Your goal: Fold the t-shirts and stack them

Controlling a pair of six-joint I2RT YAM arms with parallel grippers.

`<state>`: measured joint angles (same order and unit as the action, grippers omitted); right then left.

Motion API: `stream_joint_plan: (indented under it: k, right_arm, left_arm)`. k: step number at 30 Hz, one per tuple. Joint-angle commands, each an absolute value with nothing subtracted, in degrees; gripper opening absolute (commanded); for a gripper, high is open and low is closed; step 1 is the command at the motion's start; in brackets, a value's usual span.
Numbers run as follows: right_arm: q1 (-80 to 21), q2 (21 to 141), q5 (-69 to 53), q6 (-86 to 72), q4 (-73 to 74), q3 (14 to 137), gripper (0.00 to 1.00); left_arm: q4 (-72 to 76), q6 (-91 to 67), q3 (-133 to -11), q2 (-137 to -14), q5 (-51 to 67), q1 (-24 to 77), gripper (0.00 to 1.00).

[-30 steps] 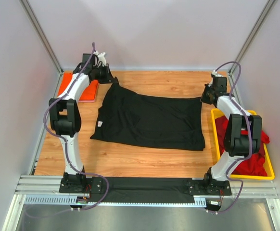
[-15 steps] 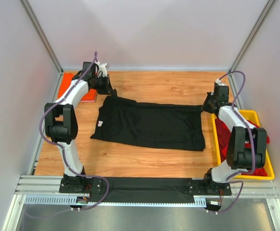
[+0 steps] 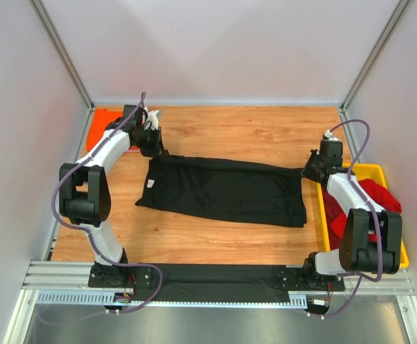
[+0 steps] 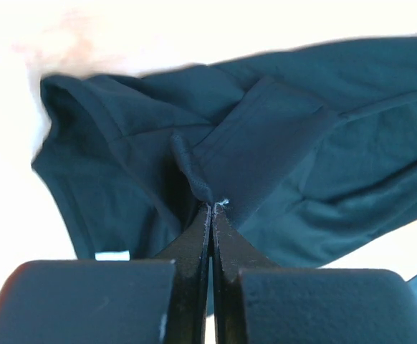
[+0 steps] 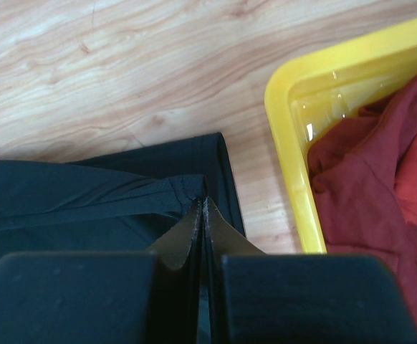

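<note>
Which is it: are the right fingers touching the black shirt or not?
Touching. The right wrist view shows the right fingers closed together on the corner of the black shirt, with the cloth pinched between their tips.

The worktop [image 3: 251, 129] was pale wood with a plain grain running side to side. A yellow tray [image 3: 370, 167] sat against its right edge, reaching down toward the near right corner, long side along that edge, its rounded rim glossy in the light. Along the near edge ran a black strip [image 3: 216, 274], and just in front of it a ribbed aluminium rail [image 3: 58, 276] spanned the full width. Plain grey panels [image 3: 216, 50] closed in the left, far and right sides, with a slim metal post [image 3: 61, 54] rising from the far left corner and another [image 3: 377, 54] from the far right.
</note>
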<state>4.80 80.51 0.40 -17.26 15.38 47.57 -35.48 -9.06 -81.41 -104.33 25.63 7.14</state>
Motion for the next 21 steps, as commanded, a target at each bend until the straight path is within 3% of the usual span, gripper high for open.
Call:
stream_joint_plan:
  k: [1, 21]
  right_arm:
    - [4.83, 77.35, 1.06, -18.37, 13.44, 46.23, 0.0]
    - [4.57, 76.02, 1.58, -21.79, 17.75, 42.89, 0.0]
  left_arm:
    - [-35.51, -8.79, -80.6, -97.57, 24.17, 7.47, 0.0]
    - [-45.08, -6.68, -72.86, -92.55, 22.77, 8.61, 0.0]
